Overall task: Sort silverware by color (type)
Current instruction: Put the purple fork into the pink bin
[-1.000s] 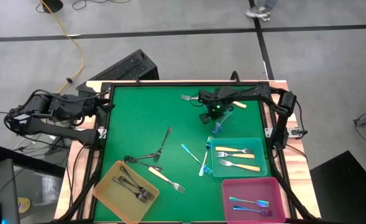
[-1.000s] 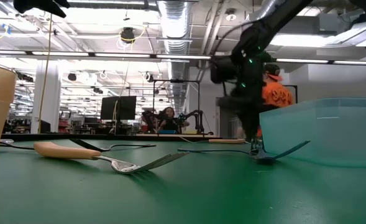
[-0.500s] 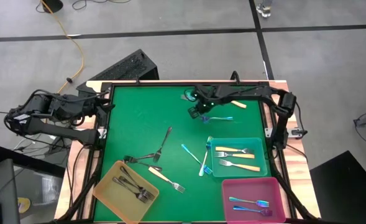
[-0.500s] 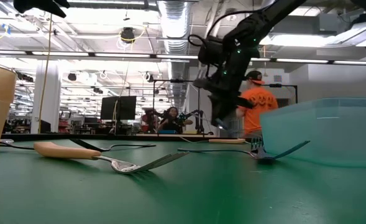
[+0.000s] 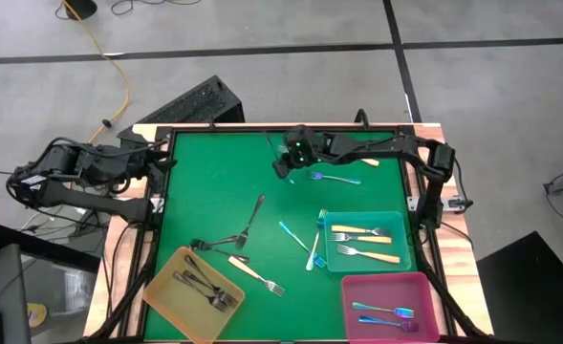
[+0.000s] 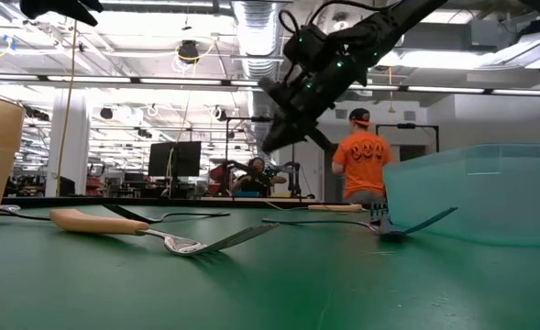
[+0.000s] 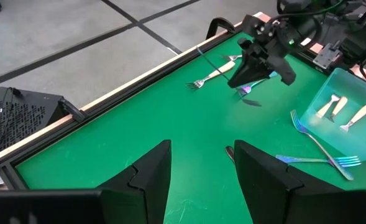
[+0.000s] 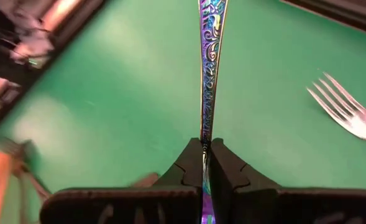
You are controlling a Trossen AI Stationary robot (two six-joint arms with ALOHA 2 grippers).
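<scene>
Right tool [image 5: 283, 164] up over the far middle of the green surface [image 5: 214, 191], fingers [image 8: 227, 171] pinched tight on the handle of an iridescent blue-purple fork [image 8: 209, 56], clamped between both pads in the right wrist view; the low view shows the tool [image 6: 279, 128] raised well off the surface. Another blue-purple fork [image 5: 335, 178] lies flat just beside it, a cream-handled fork [image 5: 367, 160] near the far edge. Left tool [image 7: 198, 180] parked at the left edge, fingers part open, holding nothing. Teal tray [image 5: 403, 256] near right holds three cream-handled forks [image 5: 361, 233]; pink tray [image 5: 357, 287] at the near right corner has blue-purple forks [image 5: 386, 311]; yellow tray [image 5: 164, 279] near left has dark-grey forks [image 5: 205, 287]. Loose on the surface: dark-grey forks [image 5: 252, 218] mid-left, one cream-handled fork [image 5: 256, 275] beside the yellow tray, blue-purple forks [image 5: 294, 237] touching the teal tray's left side. Person in orange shirt [image 6: 366, 165] in the room behind.
</scene>
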